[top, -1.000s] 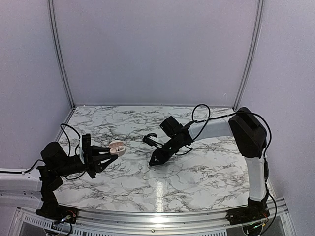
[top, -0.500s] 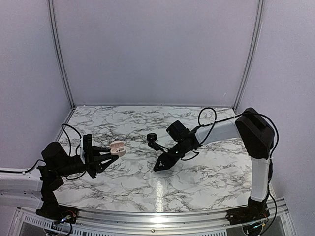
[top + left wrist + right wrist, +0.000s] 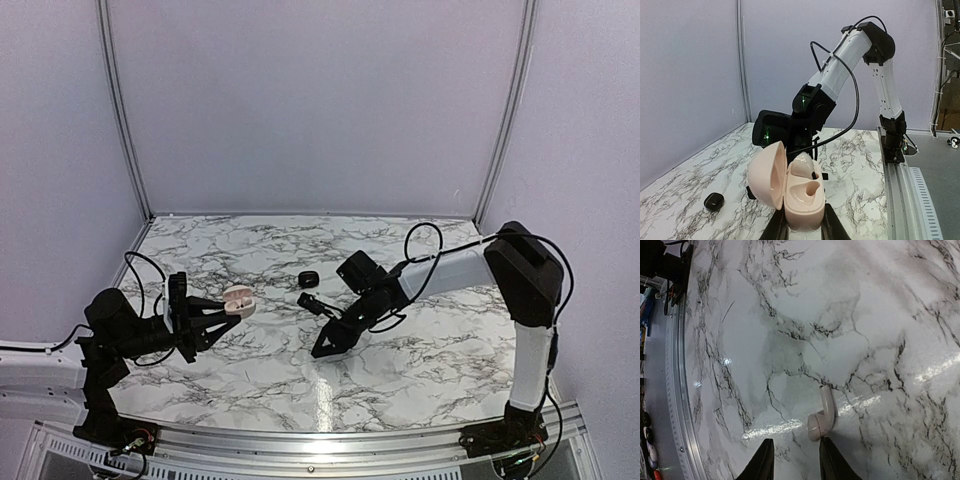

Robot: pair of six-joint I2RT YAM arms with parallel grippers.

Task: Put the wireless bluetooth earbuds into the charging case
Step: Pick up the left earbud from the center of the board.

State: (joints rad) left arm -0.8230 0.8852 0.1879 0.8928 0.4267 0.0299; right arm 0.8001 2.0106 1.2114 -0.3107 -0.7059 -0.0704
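Note:
My left gripper (image 3: 213, 314) is shut on the base of the pale pinkish-white charging case (image 3: 237, 299) and holds it above the table's left side with the lid open. In the left wrist view (image 3: 802, 231) the case (image 3: 799, 202) has a pale earbud (image 3: 803, 167) in its far well, and the near well is empty. The second earbud (image 3: 822, 413) is pale with a short stem, not black. It lies on the marble just ahead of my right gripper (image 3: 796, 460), close to one fingertip (image 3: 831, 459). That gripper (image 3: 322, 345) is open and low over the table's middle.
A small black rounded lump (image 3: 308, 277) lies on the marble behind my right gripper and also shows in the left wrist view (image 3: 714, 201). The right arm's cable (image 3: 415, 250) loops above its forearm. The table's near edge has a metal rail (image 3: 680, 405).
My right gripper has moved nearer and a little right, away from the black lump, and now sits low over the marble. The left arm and case have not moved.

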